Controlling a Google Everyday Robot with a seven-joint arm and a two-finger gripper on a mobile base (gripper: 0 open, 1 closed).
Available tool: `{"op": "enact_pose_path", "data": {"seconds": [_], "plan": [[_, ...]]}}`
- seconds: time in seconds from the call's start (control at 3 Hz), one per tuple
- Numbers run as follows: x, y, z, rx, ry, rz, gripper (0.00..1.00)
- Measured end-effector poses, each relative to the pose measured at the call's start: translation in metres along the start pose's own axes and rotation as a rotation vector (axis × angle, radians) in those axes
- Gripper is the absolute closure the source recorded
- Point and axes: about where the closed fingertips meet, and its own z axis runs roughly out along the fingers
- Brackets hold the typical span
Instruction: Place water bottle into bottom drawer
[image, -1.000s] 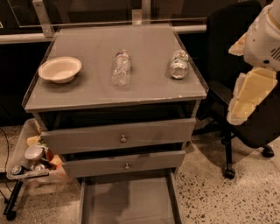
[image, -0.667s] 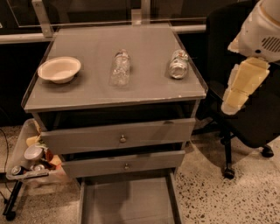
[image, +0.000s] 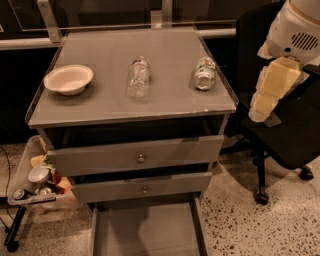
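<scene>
Presently, in the single camera view, we see the bottle (image: 138, 77) lying on its side at mid-top of the cabinet (image: 170, 107). It has a bowl (image: 68, 79) to its left and a stubby labelled container (image: 204, 73) to its right, well apart from both. The drawer (image: 145, 232) stands pulled out at the near bottom edge, floor bare, below two closed fronts.

The gripper (image: 267, 95) hangs off the right side of the cabinet, in front of a chair (image: 295, 140) and clear of the top. It is open and empty.

Over the past second the arm has drifted slightly left, toward the cabinet, while the bottle, bowl and container have not moved. We read this as the start of the reach. The bottle is ungrasped and the whole transfer to the drawer remains.
</scene>
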Motion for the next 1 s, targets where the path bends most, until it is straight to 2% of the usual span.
{"op": "enact_pose_path", "data": {"seconds": [0.33, 0.67, 1.0], "plan": [[-0.006, -0.005, 0.002, 0.010, -0.027, 0.009, 0.00], [-0.050, -0.026, 0.014, -0.019, -0.099, 0.057, 0.00], [-0.106, -0.054, 0.014, -0.032, -0.152, 0.109, 0.00]]}}
